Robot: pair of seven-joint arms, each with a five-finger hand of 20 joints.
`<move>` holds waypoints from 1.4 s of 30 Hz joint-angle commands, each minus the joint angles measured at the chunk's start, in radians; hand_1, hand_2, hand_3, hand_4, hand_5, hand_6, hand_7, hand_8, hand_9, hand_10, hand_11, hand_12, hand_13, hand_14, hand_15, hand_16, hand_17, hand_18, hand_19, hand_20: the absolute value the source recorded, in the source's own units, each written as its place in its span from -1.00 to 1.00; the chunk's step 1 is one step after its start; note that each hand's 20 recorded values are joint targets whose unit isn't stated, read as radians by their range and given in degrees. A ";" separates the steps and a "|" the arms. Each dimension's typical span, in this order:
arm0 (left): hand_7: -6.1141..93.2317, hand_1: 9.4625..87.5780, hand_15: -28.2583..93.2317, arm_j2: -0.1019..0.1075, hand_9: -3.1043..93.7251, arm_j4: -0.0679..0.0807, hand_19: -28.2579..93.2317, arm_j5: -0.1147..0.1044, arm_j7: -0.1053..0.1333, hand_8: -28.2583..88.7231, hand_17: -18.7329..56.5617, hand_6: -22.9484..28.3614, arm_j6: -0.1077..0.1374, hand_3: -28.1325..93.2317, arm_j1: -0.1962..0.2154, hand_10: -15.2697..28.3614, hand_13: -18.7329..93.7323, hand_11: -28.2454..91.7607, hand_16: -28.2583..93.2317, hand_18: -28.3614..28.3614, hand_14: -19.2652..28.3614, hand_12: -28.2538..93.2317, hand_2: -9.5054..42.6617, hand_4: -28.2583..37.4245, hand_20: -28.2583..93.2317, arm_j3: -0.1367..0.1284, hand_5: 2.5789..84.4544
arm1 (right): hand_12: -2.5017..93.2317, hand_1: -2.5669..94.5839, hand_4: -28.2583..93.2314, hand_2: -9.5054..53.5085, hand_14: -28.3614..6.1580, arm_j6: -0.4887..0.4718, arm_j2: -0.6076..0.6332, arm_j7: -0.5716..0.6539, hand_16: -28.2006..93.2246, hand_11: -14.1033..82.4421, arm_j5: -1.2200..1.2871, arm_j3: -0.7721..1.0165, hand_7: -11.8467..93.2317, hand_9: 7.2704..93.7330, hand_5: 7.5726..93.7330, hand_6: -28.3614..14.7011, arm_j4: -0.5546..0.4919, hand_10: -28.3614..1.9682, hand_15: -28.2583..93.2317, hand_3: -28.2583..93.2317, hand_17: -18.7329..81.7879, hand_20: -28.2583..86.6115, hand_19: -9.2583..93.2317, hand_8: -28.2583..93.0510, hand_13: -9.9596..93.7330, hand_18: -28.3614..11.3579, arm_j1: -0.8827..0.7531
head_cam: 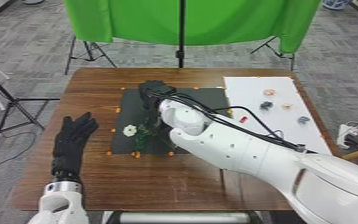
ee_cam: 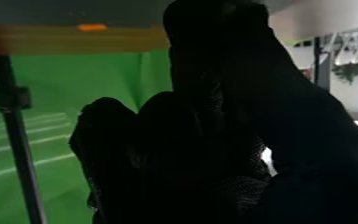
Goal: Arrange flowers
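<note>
Head view: the left hand [head_cam: 71,137] is at the left side of the bench [head_cam: 47,182], to the left of the dark mat [head_cam: 162,148] and apart from it. Its fingers are released, roughly straight and pointing toward the far side, and they grasp nothing.

The right hand [head_cam: 153,89] is over the far left part of the mat, palm and tips partly obscured by its own dark glove and wrist. Its fingers are mostly closed; whether they are grasping something cannot be told. The right arm [head_cam: 238,147] crosses from the near right corner over the mat, with black cables [head_cam: 224,119] running along it.

The white flower [head_cam: 129,130] lies on the left part of the mat, nearer the near edge than the far one. Green foliage [head_cam: 142,142] is just beside it, on the side toward the right arm, and extends toward the near edge. Small orange markers [head_cam: 118,110] are spaced around the mat's border.

To the right of the mat is a white sheet [head_cam: 242,87]. On it are four small blooms [head_cam: 270,92], some pale orange and some blue-grey, apart from one another. A small red item [head_cam: 243,119] lies near the sheet's left side.

Right wrist view: the right hand [ee_cam: 215,100] appears dark against a green backdrop [ee_cam: 64,125], with a black pole [ee_cam: 20,150] beyond.
</note>
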 commanded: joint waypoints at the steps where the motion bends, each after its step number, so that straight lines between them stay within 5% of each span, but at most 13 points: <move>1: -0.73 -0.68 -0.07 -0.010 -0.10 0.011 -0.35 -0.002 0.006 -0.61 -0.44 0.22 -0.005 0.32 0.020 0.38 -0.16 -0.21 -0.58 0.42 0.54 -0.35 0.25 -1.00 -0.27 0.005 0.04 | -0.20 0.13 -0.80 -1.00 0.51 -0.043 0.009 0.010 0.04 -0.34 0.001 0.013 -0.40 0.77 0.49 0.40 -0.013 0.15 0.53 0.42 0.67 0.60 1.00 -0.44 0.91 -0.16 -0.002; 12: -0.73 -0.72 -0.07 -0.015 -0.11 0.007 -0.35 -0.001 0.003 -0.60 -0.44 0.23 0.003 0.40 0.028 0.38 -0.16 -0.21 -0.57 0.42 0.55 -0.34 0.06 -1.00 -0.27 0.003 0.03 | -0.43 -0.12 -0.84 -1.00 0.49 -0.089 0.028 0.015 0.04 -0.19 0.028 0.028 -0.44 0.72 0.39 0.44 -0.048 0.04 0.52 0.57 0.66 0.58 1.00 -0.70 0.91 -0.18 -0.002; 22: -0.73 -0.74 -0.07 -0.017 -0.11 -0.001 -0.35 -0.002 0.001 -0.60 -0.44 0.23 0.008 0.42 0.042 0.38 -0.16 -0.21 -0.57 0.42 0.55 -0.34 0.03 -1.00 -0.27 -0.003 0.03 | -0.42 -0.23 -0.84 -1.00 0.49 0.010 0.092 0.024 0.04 -0.16 0.098 0.067 -0.47 0.76 0.34 0.42 -0.164 0.01 0.48 0.54 0.68 0.54 1.00 -0.70 0.93 -0.20 0.043; 33: -0.73 -0.74 -0.07 -0.031 -0.11 -0.012 -0.35 0.002 -0.004 -0.60 -0.44 0.23 0.012 0.44 0.070 0.37 -0.16 -0.20 -0.57 0.42 0.55 -0.33 0.00 -1.00 -0.27 -0.023 0.03 | -0.44 -0.24 -0.79 -1.00 0.36 -0.063 0.655 0.093 0.05 -0.23 0.073 0.401 -0.48 0.65 0.37 0.36 -0.653 -0.04 0.44 0.54 0.58 0.53 1.00 -0.69 0.86 -0.30 -0.155; 42: -0.73 -0.74 -0.06 -0.042 -0.10 -0.018 -0.35 0.005 -0.002 -0.60 -0.45 0.23 0.012 0.45 0.090 0.38 -0.16 -0.20 -0.57 0.42 0.56 -0.33 -0.04 -1.00 -0.26 -0.017 0.03 | -0.42 -0.25 -0.78 -1.00 0.21 -0.148 0.804 0.246 0.05 -0.28 0.031 0.736 -0.52 0.47 0.30 0.30 -0.595 -0.18 0.49 0.53 0.50 0.52 1.00 -0.67 0.75 -0.36 -0.500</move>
